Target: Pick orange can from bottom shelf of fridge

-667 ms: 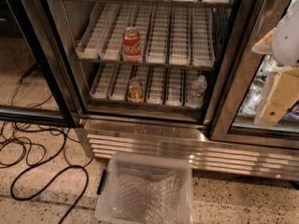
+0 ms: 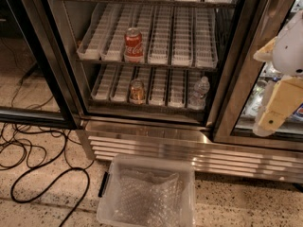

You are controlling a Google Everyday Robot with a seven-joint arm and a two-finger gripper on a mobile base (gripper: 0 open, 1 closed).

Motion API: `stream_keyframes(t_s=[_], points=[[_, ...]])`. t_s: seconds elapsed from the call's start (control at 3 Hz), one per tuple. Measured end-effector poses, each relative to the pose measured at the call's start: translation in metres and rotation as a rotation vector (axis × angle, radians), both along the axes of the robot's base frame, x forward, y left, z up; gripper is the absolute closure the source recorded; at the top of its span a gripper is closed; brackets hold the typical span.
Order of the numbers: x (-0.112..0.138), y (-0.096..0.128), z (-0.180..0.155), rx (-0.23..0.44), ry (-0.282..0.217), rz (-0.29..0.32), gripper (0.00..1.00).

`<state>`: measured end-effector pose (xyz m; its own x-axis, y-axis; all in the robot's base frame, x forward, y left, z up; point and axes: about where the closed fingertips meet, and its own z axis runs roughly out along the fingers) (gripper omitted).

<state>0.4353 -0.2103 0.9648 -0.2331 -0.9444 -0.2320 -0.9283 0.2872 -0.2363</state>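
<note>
The orange can (image 2: 137, 91) stands upright at the front of the bottom shelf (image 2: 158, 86) of the open fridge (image 2: 61, 74), in a lane left of centre. A red Coca-Cola can (image 2: 133, 45) stands on the rack above it. A clear water bottle (image 2: 199, 93) stands at the right end of the bottom shelf. My gripper (image 2: 272, 119) hangs at the right edge of the view, in front of the closed right glass door, well right of the can and outside the fridge.
A clear plastic bin (image 2: 149, 193) with bubble wrap sits on the floor below the fridge's louvred base (image 2: 156, 148). Black cables (image 2: 38, 174) loop over the speckled floor at left. The open door's frame (image 2: 33, 56) stands at left.
The view has not shifted; only the arm at right sits a little differently in frame. The cans and the bottle have not moved.
</note>
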Motion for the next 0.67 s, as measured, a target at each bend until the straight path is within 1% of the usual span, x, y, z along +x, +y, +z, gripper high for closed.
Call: stream_keyframes(t_s=[0.33,0.67], points=[[-0.007,0.023,-0.030,0.035,0.003,-0.042,0.00],[-0.011,0.044,-0.080,0.073,0.047,-0.099,0.00]])
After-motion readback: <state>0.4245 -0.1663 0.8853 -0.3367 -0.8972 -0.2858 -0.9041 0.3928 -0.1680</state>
